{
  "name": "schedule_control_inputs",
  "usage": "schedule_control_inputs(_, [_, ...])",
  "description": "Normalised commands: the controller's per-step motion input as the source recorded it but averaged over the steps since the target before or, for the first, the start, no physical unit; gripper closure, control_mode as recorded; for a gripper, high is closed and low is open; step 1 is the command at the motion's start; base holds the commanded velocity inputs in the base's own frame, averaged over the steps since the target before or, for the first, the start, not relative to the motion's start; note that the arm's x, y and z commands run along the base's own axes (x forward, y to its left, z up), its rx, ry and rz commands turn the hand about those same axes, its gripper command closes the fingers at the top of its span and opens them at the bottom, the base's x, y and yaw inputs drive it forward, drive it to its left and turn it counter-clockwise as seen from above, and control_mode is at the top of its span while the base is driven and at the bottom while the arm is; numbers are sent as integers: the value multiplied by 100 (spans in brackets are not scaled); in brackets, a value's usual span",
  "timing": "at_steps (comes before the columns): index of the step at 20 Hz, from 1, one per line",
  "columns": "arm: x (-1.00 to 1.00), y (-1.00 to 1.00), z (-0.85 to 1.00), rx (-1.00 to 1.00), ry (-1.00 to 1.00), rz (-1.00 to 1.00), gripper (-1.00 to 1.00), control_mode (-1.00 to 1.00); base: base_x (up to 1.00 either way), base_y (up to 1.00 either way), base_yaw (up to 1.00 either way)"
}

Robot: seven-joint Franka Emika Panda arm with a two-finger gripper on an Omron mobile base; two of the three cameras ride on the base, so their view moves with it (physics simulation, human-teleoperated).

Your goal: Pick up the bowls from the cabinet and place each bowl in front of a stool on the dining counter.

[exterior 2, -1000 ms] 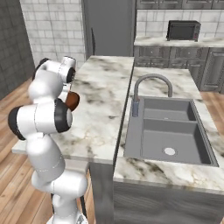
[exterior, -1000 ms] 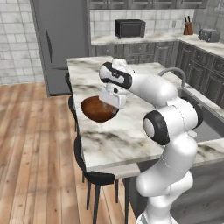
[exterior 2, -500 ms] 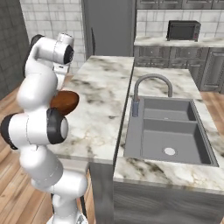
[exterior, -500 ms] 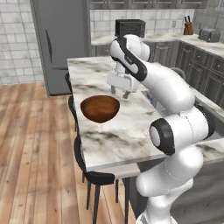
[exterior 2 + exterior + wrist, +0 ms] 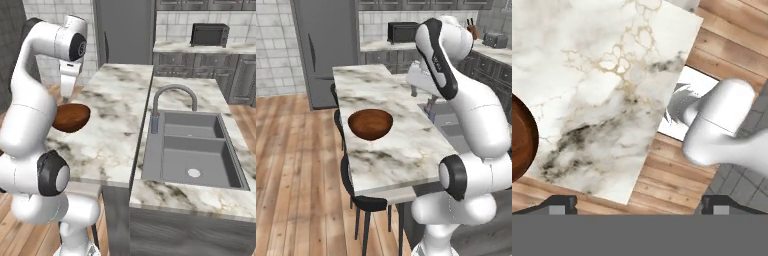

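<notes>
One reddish-brown wooden bowl (image 5: 370, 124) stands upright on the white marble dining counter (image 5: 401, 150), near its left edge, with a black stool (image 5: 362, 200) below that edge. From the right base view the bowl (image 5: 72, 117) shows partly behind my arm. My gripper (image 5: 422, 98) hangs open and empty above the counter, up and to the right of the bowl and well clear of it. The hand view looks down on the marble, with the bowl's rim (image 5: 519, 137) at the left edge and my gripper (image 5: 639, 202) open wide. Which wall cabinet held the bowls I cannot tell.
A grey double sink (image 5: 190, 150) with an arched faucet (image 5: 172, 95) fills the counter's right half. More stools (image 5: 337, 117) line the left edge over wooden floor (image 5: 291, 175). A grey fridge (image 5: 321, 45) and a microwave (image 5: 210, 34) stand at the back.
My gripper has risen from just over the bowl and swung back and to the right, away from it. The bowl stays on the counter where it was.
</notes>
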Motion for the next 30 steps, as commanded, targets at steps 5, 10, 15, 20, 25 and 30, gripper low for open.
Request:
schedule_control_inputs(5, [-100, -37, 30, 0, -44, -12, -100, -100, 0, 0, 0])
schedule_control_inputs(10, [-96, -6, 28, -4, -51, -20, -100, -100, 0, 0, 0])
schedule_control_inputs(15, [-63, 0, 29, 0, -30, -27, -100, -100, 0, 0, 0])
schedule_control_inputs(20, [-60, -4, 17, 8, -13, -8, -100, -100, 0, 0, 0])
schedule_control_inputs(25, [-39, -14, 2, 12, -7, 0, -100, -100, 0, 0, 0])
schedule_control_inputs(30, [-24, -19, -2, 12, -8, 0, -100, -100, 0, 0, 0])
